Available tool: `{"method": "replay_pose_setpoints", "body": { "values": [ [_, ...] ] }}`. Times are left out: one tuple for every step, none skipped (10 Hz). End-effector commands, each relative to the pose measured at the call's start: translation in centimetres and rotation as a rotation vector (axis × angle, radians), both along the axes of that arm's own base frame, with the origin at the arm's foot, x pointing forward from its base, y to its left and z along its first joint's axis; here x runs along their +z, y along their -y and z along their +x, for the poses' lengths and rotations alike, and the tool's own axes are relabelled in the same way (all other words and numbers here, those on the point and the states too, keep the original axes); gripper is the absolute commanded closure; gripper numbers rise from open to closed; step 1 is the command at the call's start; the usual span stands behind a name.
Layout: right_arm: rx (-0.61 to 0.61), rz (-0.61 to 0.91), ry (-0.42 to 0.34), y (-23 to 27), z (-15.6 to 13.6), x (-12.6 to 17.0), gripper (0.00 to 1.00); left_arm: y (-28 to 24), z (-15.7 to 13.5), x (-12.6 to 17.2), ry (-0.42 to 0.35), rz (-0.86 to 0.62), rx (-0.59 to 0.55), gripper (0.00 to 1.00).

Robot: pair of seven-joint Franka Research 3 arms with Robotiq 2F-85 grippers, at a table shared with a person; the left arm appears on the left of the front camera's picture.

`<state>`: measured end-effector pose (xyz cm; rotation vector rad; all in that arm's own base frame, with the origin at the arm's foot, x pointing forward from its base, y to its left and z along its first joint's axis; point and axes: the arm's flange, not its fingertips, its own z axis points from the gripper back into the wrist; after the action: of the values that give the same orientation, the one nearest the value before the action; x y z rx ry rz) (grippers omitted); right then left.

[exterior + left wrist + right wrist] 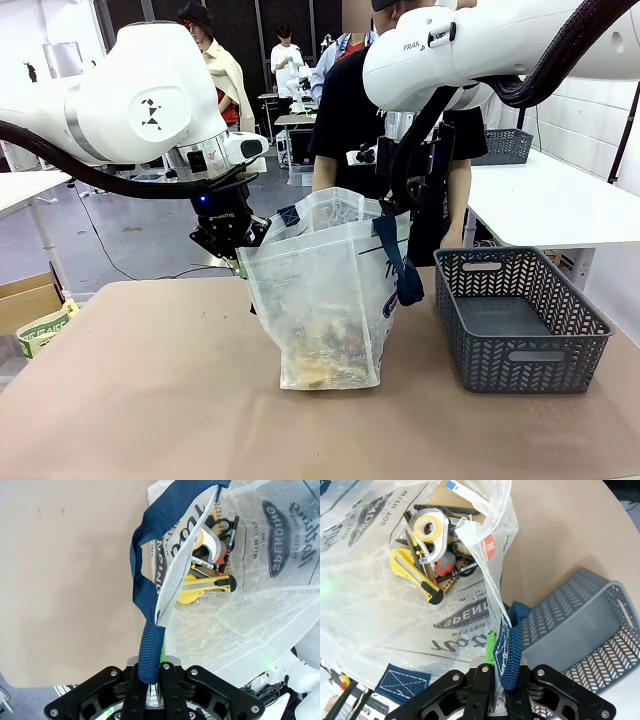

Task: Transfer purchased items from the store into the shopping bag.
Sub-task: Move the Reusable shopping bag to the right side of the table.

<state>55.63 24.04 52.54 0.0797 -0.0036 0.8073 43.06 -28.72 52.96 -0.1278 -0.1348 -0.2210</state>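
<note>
The shopping bag, translucent white with navy lettering, stands upright on the brown table and is held open from both sides. My left gripper is shut on the bag's left navy strap at the rim. On the other side, my right gripper is shut on the right strap, whose loop hangs down. The purchased items lie in a heap at the bag's bottom. Among them are a yellow utility knife, a tape dispenser and a brown card packet. From the left wrist, the knife shows through the opening.
An empty dark grey lattice basket sits right of the bag, close to it. A person in a black top stands behind the table's far edge. A white table is at the back right. Bare tabletop spreads to the left.
</note>
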Motion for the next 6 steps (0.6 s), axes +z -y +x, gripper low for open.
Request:
{"method": "replay_pose_setpoints", "body": {
  "values": [
    [-0.017, -0.006, -0.001, 0.30, 0.11, -0.10, 1.00, -0.12, 0.01, 0.02, 0.001, 0.001, 0.002, 1.00],
    [-0.017, -0.006, -0.001, 0.30, 0.11, -0.10, 1.00, -0.12, 0.01, 0.02, 0.001, 0.001, 0.002, 1.00],
    [-0.017, -0.006, -0.001, 0.30, 0.11, -0.10, 1.00, -0.12, 0.01, 0.02, 0.001, 0.001, 0.002, 1.00],
    [-0.017, -0.006, -0.001, 0.30, 0.11, -0.10, 1.00, -0.12, 0.01, 0.02, 0.001, 0.001, 0.002, 1.00],
    [-0.017, -0.006, -0.001, 0.30, 0.11, -0.10, 1.00, -0.12, 0.01, 0.02, 0.001, 0.001, 0.002, 1.00],
    [-0.017, -0.006, -0.001, 0.30, 0.11, -0.10, 1.00, -0.12, 0.01, 0.02, 0.001, 0.001, 0.002, 1.00]
  ]
}}
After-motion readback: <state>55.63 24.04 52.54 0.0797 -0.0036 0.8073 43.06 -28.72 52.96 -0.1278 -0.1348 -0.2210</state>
